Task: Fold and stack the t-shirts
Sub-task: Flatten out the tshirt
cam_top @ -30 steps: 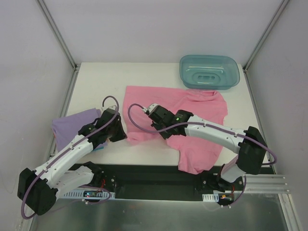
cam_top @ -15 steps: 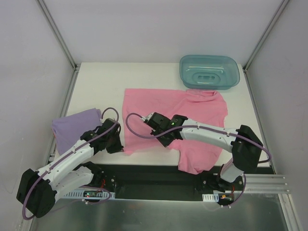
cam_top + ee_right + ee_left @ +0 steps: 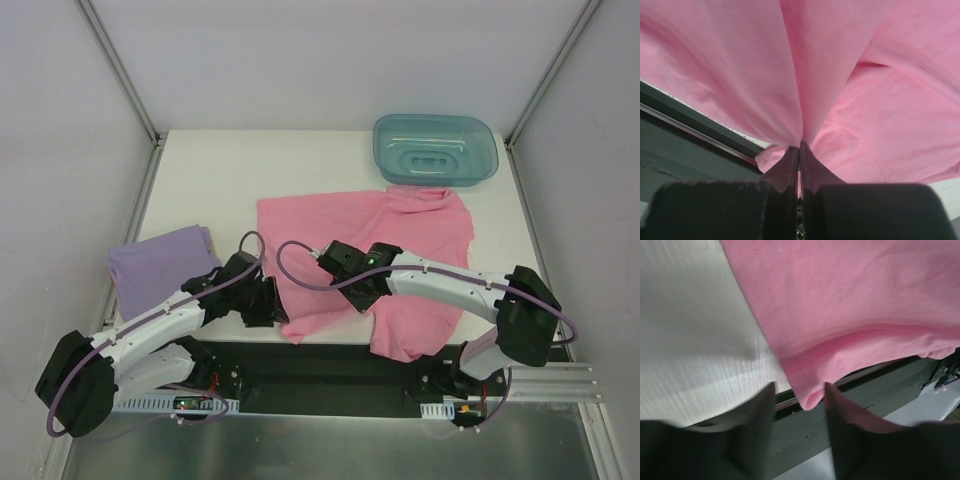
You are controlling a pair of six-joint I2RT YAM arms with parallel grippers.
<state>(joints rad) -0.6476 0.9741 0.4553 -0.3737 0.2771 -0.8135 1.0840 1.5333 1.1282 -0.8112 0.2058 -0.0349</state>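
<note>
- Pink tee: spread mid-table, rumpled, near edge overhanging the table front.
- Lavender tee: folded, at left.
- Right gripper: clamped on a pink fold.
- Left gripper: fingers parted, pink corner between them, ungripped.

The right gripper has its dark fingers pressed together on a gathered fold of the pink t-shirt. The cloth fans upward from the pinch, filling most of the view. At left, a dark bench edge runs diagonally.
</note>
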